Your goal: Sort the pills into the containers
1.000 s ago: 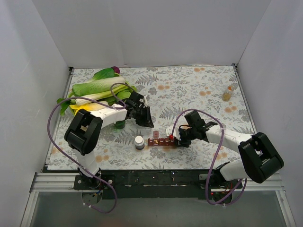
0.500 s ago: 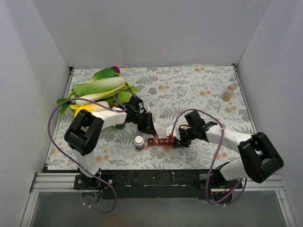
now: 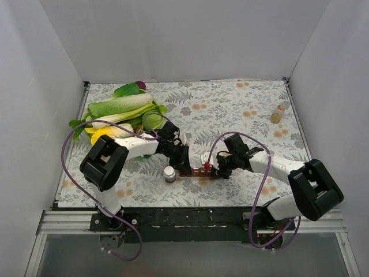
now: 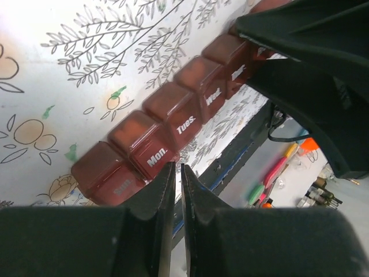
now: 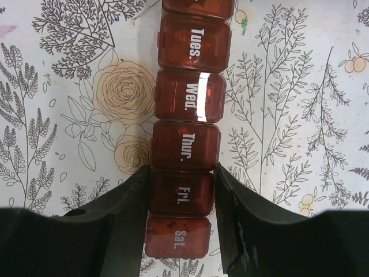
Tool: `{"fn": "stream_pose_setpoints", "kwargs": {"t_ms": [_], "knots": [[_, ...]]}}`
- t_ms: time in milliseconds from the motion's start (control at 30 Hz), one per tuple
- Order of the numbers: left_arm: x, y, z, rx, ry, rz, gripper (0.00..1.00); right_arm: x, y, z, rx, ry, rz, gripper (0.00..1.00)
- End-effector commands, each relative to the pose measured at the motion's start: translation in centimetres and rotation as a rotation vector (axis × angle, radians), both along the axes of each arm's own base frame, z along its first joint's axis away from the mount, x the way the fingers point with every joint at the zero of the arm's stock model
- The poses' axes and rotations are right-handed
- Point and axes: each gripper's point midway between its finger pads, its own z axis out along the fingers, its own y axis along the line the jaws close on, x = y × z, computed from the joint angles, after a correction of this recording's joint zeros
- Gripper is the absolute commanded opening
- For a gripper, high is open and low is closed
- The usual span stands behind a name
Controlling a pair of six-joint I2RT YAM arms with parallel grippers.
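The containers [image 5: 185, 147] — a dark red-brown strip of day-labelled compartments, lids shut — lie flat on the table [image 5: 69, 57].

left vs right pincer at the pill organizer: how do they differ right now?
Grip: the left pincer has its fingers almost together, with only a thin slit and nothing between them. The right pincer straddles the weekly pill organizer, pressing both sides of its Fri. compartment.
Place: the left pincer is by the Sun./Mon. end, the right pincer near the Fri./Sat. end.
Shared: both have black fingers and are down at the same red-brown strip.
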Motion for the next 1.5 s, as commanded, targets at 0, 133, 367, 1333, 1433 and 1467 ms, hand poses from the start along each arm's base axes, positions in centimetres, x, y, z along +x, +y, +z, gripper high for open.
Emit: {"fn": "stream_pose_setpoints", "kwargs": {"t_ms": [0, 133, 367, 1333, 1433, 1467], "knots": [[0.2, 0.4, -0.3, 0.067, -0.013, -0.007, 0.08, 0.3, -0.9, -1.1, -0.067, 0.007, -0.032, 0.35], [1.0, 0.6, 0.0, 0.103, -0.044, 0.003, 0.08, 0.4, -1.0, -1.1, -0.069, 0.006, -0.035, 0.35], [3.9, -1.3, 5.5, 0.013, -0.179, 0.037, 0.08, 0.4, -0.9, -1.1, -0.068, 0.007, -0.034, 0.35], [1.9, -0.3, -0.5, 0.257, -0.101, -0.049, 0.05, 0.6, -1.0, -1.3, -0.076, 0.009, -0.046, 0.34], [2.3, -1.2, 2.2, 0.184, -0.131, -0.029, 0.05, 0.6, -1.0, -1.3, -0.076, 0.01, -0.047, 0.34], [2.4, -1.2, 2.7, 0.166, -0.132, -0.023, 0.05, 0.6, -1.0, -1.3, -0.076, 0.01, -0.047, 0.34]]}}
